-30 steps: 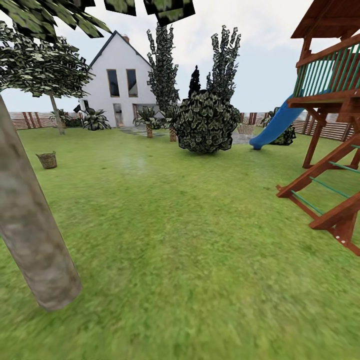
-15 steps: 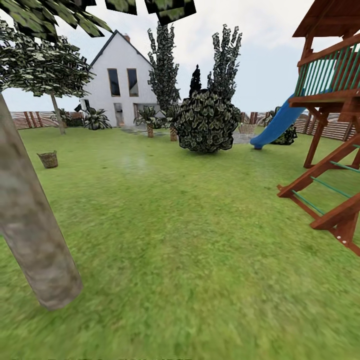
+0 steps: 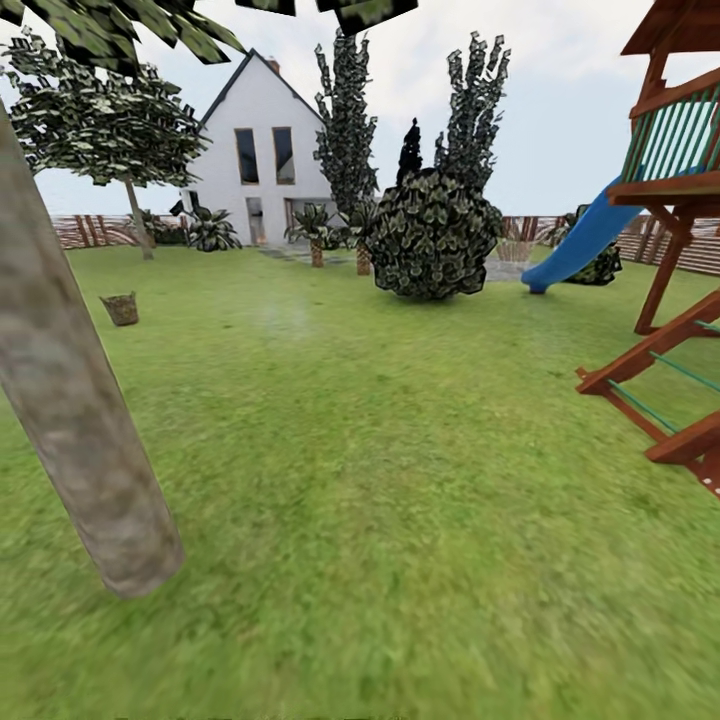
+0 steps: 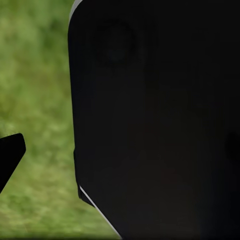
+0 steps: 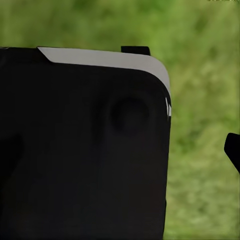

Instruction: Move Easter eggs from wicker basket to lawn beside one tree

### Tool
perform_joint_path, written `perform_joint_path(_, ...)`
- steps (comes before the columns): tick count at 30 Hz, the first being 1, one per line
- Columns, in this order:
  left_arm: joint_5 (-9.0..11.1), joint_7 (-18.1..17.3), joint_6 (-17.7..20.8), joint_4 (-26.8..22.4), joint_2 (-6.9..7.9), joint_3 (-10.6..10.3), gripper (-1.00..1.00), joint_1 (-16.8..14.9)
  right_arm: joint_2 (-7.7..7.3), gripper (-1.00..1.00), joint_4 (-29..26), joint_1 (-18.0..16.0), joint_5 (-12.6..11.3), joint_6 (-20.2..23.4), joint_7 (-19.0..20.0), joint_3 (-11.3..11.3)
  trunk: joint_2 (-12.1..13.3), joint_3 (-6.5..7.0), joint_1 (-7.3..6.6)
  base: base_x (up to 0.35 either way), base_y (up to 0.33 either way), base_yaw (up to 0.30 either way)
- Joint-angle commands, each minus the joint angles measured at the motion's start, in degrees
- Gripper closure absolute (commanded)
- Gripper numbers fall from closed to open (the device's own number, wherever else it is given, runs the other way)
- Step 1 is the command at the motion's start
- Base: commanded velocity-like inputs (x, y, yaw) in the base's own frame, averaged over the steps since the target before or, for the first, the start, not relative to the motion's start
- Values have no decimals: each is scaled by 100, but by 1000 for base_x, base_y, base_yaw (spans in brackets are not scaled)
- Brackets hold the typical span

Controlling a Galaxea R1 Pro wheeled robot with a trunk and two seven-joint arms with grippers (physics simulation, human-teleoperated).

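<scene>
The wicker basket [image 3: 120,308] stands small and far off on the lawn [image 3: 400,480], at the left of the head view. What lies inside it is too small to make out, so the Easter eggs are hidden. A thick pale mottled tree trunk [image 3: 80,430] leans through the near left foreground. A second tree [image 3: 135,215] with a thin trunk stands beyond the basket by the fence. In the left wrist view a dark fingertip [image 4: 10,155] shows over grass beside a black robot body panel [image 4: 155,120]. The right wrist view shows a dark fingertip [image 5: 232,150] beside a similar panel [image 5: 85,145].
A round dark bush [image 3: 435,235] stands mid-lawn ahead. A wooden play tower [image 3: 670,300] with a blue slide [image 3: 580,240] occupies the right. A white house [image 3: 260,150], columnar trees and a slatted fence [image 3: 90,230] close the far side. Open grass lies between me and the basket.
The whole head view has shifted to the right, so the camera has turned left. The basket and near trunk sit further right in the picture.
</scene>
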Motion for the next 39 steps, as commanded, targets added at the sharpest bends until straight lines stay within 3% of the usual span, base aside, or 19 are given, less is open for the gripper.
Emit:
perform_joint_path(1, 4, 0, -7, -11, 0, 2, -100, 3, 1, -100, 6, -3, 4, -21, 0, 3, -2, -13, 0, 0, 0, 133)
perform_joint_path(26, 4, 0, -7, -9, 0, 2, -100, 3, -12, -100, 3, -3, -31, -21, -26, -27, -2, -229, 0, 0, 0, 132)
perform_joint_path(39, 4, 0, -7, -10, -1, 2, -100, 3, -16, -100, 3, -3, -49, -28, -18, -43, -2, -336, 0, 15, 0, -137)
